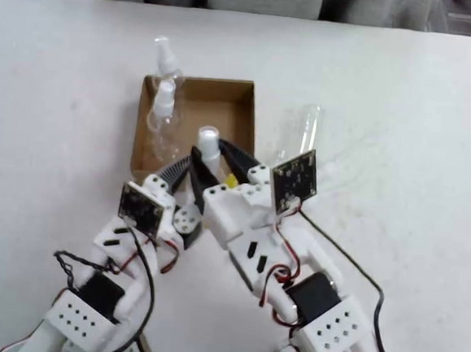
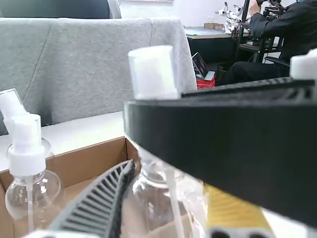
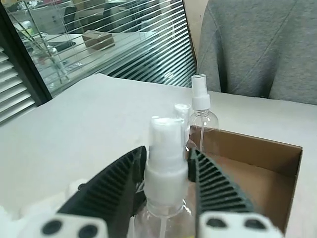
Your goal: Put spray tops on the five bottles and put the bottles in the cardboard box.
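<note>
Pinching the white spray top [image 3: 166, 136] of the clear plastic bottle [image 3: 163, 220] w/ right gripper [image 3: 167, 166] closed snug, we can't judge left gripper [image 1: 185, 172]; bottle base may snag brown cardboard box [image 1: 199, 82] rim.

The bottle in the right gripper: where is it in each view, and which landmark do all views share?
High view: the held bottle is at centre, over the near part of the cardboard box.
Left wrist view: held bottle in the middle, cap high.
Right wrist view: held bottle low centre, in the right gripper.
Shared landmark: the cardboard box.
</note>
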### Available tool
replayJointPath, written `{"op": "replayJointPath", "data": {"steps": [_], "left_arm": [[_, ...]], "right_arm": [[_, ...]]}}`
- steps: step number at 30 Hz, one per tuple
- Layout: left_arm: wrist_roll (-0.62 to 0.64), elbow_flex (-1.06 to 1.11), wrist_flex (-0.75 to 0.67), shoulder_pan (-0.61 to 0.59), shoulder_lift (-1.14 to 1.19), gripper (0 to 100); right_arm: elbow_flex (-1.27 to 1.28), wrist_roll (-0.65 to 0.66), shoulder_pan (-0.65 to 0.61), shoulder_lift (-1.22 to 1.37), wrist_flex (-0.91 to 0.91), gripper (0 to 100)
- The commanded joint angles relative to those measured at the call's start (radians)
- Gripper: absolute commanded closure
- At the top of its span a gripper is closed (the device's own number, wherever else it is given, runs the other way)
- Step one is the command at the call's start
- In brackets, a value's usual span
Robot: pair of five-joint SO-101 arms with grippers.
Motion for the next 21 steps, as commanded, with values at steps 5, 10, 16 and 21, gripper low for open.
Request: {"op": "replayJointPath", "data": {"steps": [5, 10, 16, 21], "left_arm": [[0.009, -0.008, -0.026, -0.012, 0.001, 97], [0.009, -0.008, -0.026, -0.012, 0.001, 97], [0.009, -0.008, -0.026, -0.012, 0.001, 97], [0.009, 0.005, -0.026, -0.012, 0.001, 97]], "right_arm": [[-0.008, -0.011, -0.005, -0.090, 0.013, 81.1], [-0.008, -0.011, -0.004, -0.219, 0.082, 77.1], [-0.008, -0.009, 0.018, -0.328, 0.107, 73.2], [-0.008, -0.009, 0.125, -0.348, 0.102, 91.1]]}}
